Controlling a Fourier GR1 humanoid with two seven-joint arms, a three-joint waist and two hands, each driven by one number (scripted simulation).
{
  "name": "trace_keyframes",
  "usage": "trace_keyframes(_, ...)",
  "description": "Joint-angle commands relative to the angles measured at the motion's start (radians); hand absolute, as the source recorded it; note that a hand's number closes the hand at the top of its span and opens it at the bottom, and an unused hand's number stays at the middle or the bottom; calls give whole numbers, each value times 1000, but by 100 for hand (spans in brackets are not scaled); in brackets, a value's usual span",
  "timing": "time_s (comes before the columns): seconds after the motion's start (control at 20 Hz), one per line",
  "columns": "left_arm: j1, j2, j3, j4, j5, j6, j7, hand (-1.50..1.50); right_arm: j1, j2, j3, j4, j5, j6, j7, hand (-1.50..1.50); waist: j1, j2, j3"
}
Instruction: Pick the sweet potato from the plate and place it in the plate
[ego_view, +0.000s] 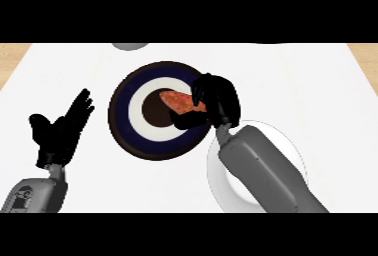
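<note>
A reddish-orange sweet potato (176, 101) lies near the centre of a round plate (131, 117) with a dark brown rim, a navy ring, a white ring and a dark middle. My right hand (214, 100) is over that plate's right side, with its fingers and thumb curled round the sweet potato and hiding its right end. My right forearm crosses a pale, glassy white plate (295, 150) at the lower right. My left hand (63, 127) rests open at the left, fingers up, apart from both plates.
The counter top (310, 75) is white, with wooden strips at the far left and right edges. A grey rounded object (130, 46) shows at the top edge, partly cut off.
</note>
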Motion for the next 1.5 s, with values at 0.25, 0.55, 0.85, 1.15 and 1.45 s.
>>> trace_keyframes(0.25,18,8,34,43,-4,-38,-50,0,-20,12,-150,195,-144,99,-354,-150,-1,-1,0)
trace_keyframes(0.55,-9,-22,24,64,-5,-23,-32,0,51,37,-143,25,-239,-56,-554,-150,-6,-1,1)
trace_keyframes(0.85,39,-46,8,39,-43,7,-75,0,97,37,-196,-229,-428,8,-453,-150,-15,-7,0)
trace_keyframes(1.15,15,-36,12,-22,-25,2,15,0,178,37,-273,-286,-670,184,-364,-150,-11,-6,1)
trace_keyframes(1.45,3,-28,59,17,-34,-35,1,0,186,30,-332,-233,-665,270,-447,-150,-8,-3,0)
